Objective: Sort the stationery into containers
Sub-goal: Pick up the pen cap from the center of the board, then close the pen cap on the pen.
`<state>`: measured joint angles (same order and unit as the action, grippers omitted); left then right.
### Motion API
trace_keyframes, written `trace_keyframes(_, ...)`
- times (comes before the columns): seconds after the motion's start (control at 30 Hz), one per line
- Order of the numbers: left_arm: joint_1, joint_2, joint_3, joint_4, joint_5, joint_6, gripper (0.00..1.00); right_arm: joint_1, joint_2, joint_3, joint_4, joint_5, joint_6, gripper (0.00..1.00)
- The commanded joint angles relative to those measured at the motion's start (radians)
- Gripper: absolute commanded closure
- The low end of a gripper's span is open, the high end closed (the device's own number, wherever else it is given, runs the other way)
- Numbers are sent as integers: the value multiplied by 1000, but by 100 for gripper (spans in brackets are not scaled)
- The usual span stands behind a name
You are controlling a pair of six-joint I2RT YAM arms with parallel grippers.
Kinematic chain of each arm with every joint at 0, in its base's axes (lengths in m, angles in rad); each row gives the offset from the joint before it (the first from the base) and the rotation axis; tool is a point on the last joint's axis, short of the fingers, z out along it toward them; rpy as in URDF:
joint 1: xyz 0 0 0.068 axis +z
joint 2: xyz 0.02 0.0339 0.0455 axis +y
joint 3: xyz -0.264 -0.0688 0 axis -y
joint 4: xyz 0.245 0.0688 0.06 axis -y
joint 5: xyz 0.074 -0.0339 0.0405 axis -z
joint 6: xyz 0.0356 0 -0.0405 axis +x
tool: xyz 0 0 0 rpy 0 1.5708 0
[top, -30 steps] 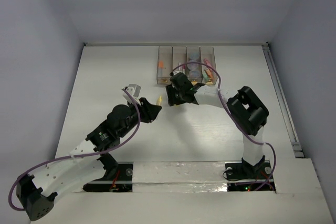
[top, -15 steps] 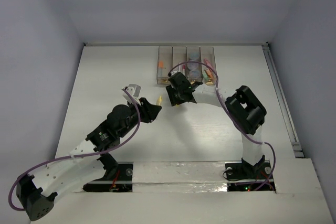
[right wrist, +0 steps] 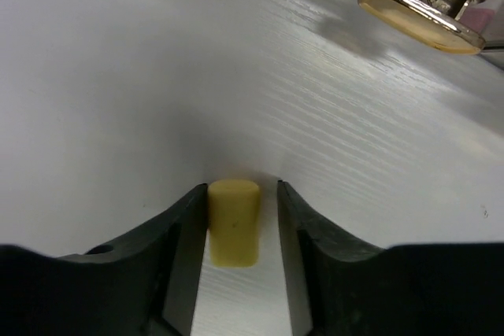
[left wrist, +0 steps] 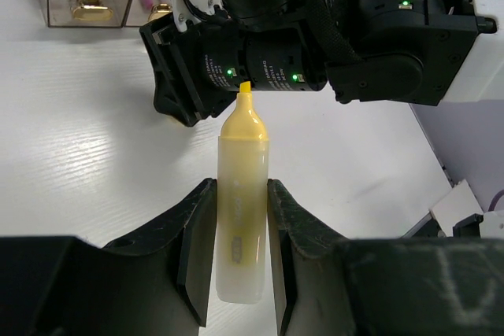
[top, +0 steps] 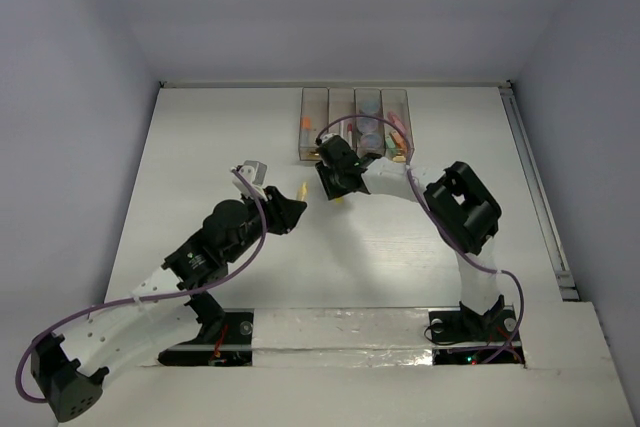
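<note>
Out near the middle of the white table (top: pixel 200 137), just short of the row of four narrow bins (top: pixel 342 107) along the far edge, the two arms meet almost nose to nose. The left gripper (left wrist: pixel 240 186) is clamped on a stubby yellow marker (left wrist: pixel 240 226), one finger pressed to each side of the barrel. The marker's bare wedge tip (left wrist: pixel 245 87) points straight at the black body of the other arm, close to it, though I cannot tell whether the two touch. The right gripper (right wrist: pixel 240 188) sits a little nearer the bins and is still closing on a small yellow cap (right wrist: pixel 233 222). Its fingers flank the cap closely, and a thin pale sliver shows on one side. The cap is low over the table; I cannot tell whether it rests on the surface. From above, marker and cap are apart, the cap tucked under the right gripper's snout. Beyond the cap a gold knob (right wrist: pixel 421 5) marks the near end of one bin. In the bins I can make out an orange piece (top: pixel 306 125) in the leftmost, bluish rolls (top: pixel 369 131) in the third, and pink and orange sticks (top: pixel 399 133) in the rightmost — the second I cannot read.
</note>
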<state>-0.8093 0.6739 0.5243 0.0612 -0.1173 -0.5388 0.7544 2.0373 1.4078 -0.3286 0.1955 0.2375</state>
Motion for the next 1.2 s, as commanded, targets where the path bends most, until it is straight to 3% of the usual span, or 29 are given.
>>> trace_keyframes(0.0,4,-23,39,25,-13,10,100,8,43,19,-39,12,-10,59)
trace_keyframes(0.07,4,-25,39,22,-15,8,100,8,47,20,-41,13,-10,64)
trace_keyframes(0.2,4,-36,37,17,-19,7,100,8,40,5,-32,30,-3,85)
trace_keyframes(0.4,4,-30,31,29,-4,-3,100,8,-87,-61,86,-5,37,98)
trace_keyframes(0.6,4,-39,13,81,25,-26,100,-44,-346,-167,345,-284,144,100)
trace_keyframes(0.83,13,-36,-1,239,91,-53,100,-95,-564,-274,629,-448,287,100)
trace_keyframes(1.0,13,-4,25,339,149,-70,100,-151,-649,-384,923,-562,465,100)
trace_keyframes(1.17,13,23,14,452,209,-118,100,-173,-629,-460,1204,-686,689,100)
